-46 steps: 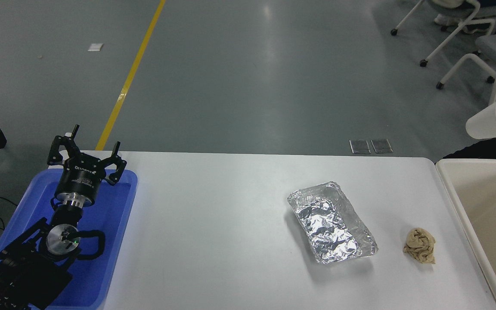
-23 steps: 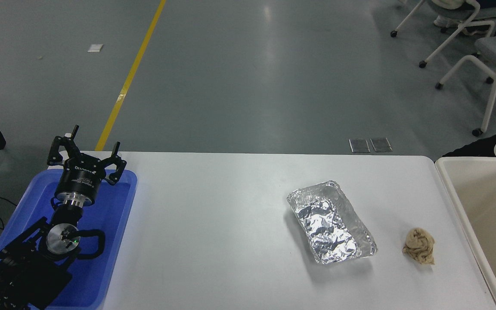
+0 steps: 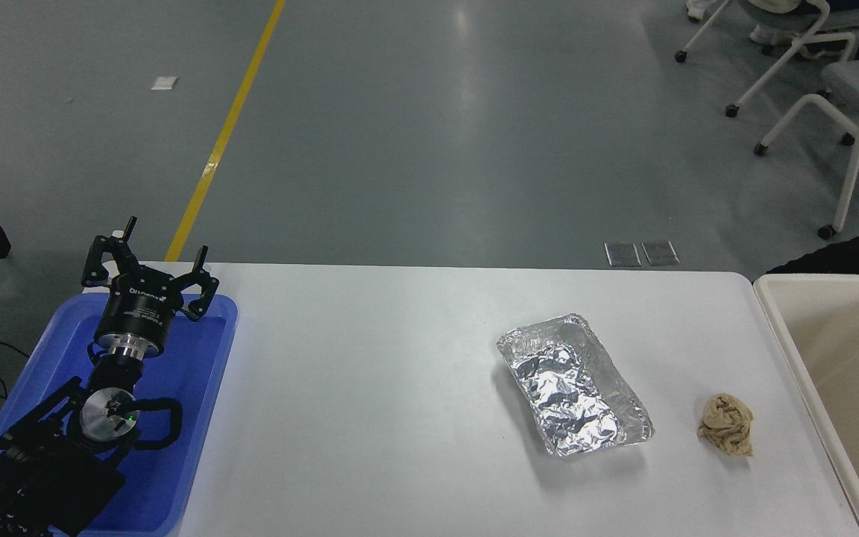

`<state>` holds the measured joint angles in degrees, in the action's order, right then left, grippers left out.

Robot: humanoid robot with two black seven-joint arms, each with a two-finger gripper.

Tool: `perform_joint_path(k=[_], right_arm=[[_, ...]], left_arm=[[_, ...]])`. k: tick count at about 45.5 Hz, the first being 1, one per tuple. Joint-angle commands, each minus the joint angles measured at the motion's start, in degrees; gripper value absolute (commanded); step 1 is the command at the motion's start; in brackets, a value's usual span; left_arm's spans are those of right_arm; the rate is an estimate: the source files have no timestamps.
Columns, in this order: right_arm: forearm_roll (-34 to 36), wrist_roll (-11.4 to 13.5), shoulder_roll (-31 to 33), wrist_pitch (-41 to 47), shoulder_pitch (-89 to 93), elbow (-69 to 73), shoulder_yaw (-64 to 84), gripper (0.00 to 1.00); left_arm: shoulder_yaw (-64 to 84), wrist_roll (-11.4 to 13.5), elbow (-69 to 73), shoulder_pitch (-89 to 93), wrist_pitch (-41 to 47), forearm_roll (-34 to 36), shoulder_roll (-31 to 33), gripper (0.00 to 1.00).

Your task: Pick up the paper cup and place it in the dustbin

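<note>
A: Well, no paper cup anywhere in the head view right now, and no right arm either. The dustbin (image 3: 787, 350) shows only its far left corner and left wall at the right edge of the white table (image 3: 400, 388), so whether the cup is over it, in it, or off to the side can't be told.

B: And what's in shot isn't the target. There's a crinkled foil tray (image 3: 575, 388) mid-table and a crumpled tan paper wad (image 3: 728, 425) between it and the bin, neither touching the other.

A: What about handling, judging by the task alone?

B: A paper cup would be very light and thin-walled, and it would probably cave under a hard squeeze. The sensible hold is across the wall just below the rim, where the rolled edge stiffens it, with gentle pressure. Dropped from a modest height into a bin that big, it should land fine.

A: Now the left side.

B: The left gripper (image 3: 150, 272) hovers parked over the far end of the blue plastic tray (image 3: 198, 418), wrist pointing away from the camera, fingers splayed apart with nothing between them. The arm comes up from the lower left corner, well apart from everything on the right half of the table.
</note>
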<state>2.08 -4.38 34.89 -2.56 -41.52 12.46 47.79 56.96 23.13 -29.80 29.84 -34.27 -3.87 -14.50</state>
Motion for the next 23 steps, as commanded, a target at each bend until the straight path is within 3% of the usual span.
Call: perform_joint_path(k=[1, 16, 18, 23], right_arm=[[0.12, 2.18, -1.32, -1.40, 3.72, -0.68, -2.26, 0.00], [0.12, 2.09, -2.20, -2.01, 4.34, -1.73, -2.88, 0.00], [-0.06, 2.09, -2.11, -2.89, 4.34, -1.91, -3.31, 0.18], [-0.14, 2.01, -2.02, -4.65, 4.34, -2.52, -4.19, 0.82]], left_arm=[[-0.01, -0.02, 0.00, -0.04, 0.00, 0.01, 0.00, 1.00], [-0.01, 0.07, 0.00, -0.04, 0.00, 0.01, 0.00, 1.00], [-0.01, 0.07, 0.00, 0.05, 0.00, 0.01, 0.00, 1.00], [0.08, -0.02, 0.00, -0.04, 0.00, 0.01, 0.00, 1.00]])
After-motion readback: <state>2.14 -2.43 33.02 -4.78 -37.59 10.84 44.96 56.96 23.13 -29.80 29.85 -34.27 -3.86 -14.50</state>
